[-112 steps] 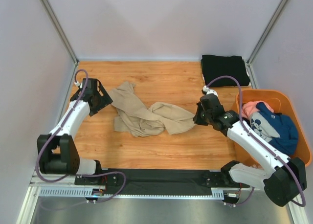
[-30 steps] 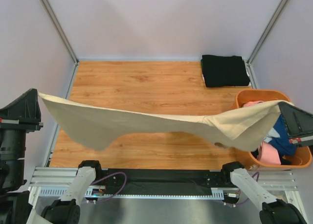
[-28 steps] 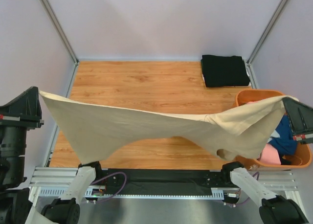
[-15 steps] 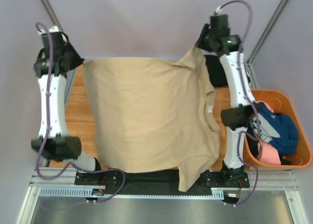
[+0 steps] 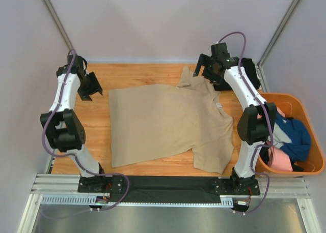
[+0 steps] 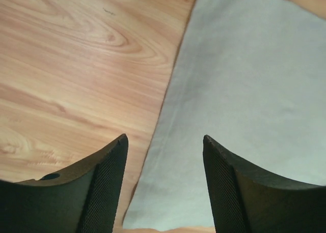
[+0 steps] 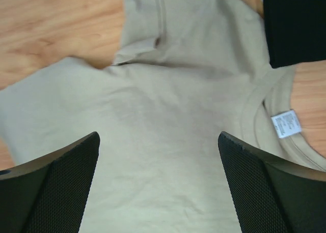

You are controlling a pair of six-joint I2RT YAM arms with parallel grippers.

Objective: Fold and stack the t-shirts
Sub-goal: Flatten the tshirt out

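Note:
The tan t-shirt [image 5: 168,123] lies spread flat on the wooden table, collar toward the right, with one sleeve bunched at the far edge. My left gripper [image 5: 96,88] hovers open just off the shirt's far left corner; in the left wrist view the shirt's edge [image 6: 254,90] shows between the open gripper [image 6: 164,139]. My right gripper [image 5: 199,70] is open above the far sleeve; its wrist view shows the tan shirt [image 7: 168,141] under the open gripper [image 7: 159,136]. The folded black t-shirt [image 7: 295,24] sits at the far right corner. The blue t-shirt [image 5: 295,134] and pink t-shirt [image 5: 280,159] lie in the tub.
An orange tub [image 5: 308,168] stands at the right edge of the table. Bare wood [image 5: 132,75] runs along the far side and the left [image 6: 76,65]. Walls and metal posts enclose the table on three sides.
Both grippers have opened and let go of the tan shirt, which dropped from hanging to lying flat. Both arms have come down toward the table's far side.

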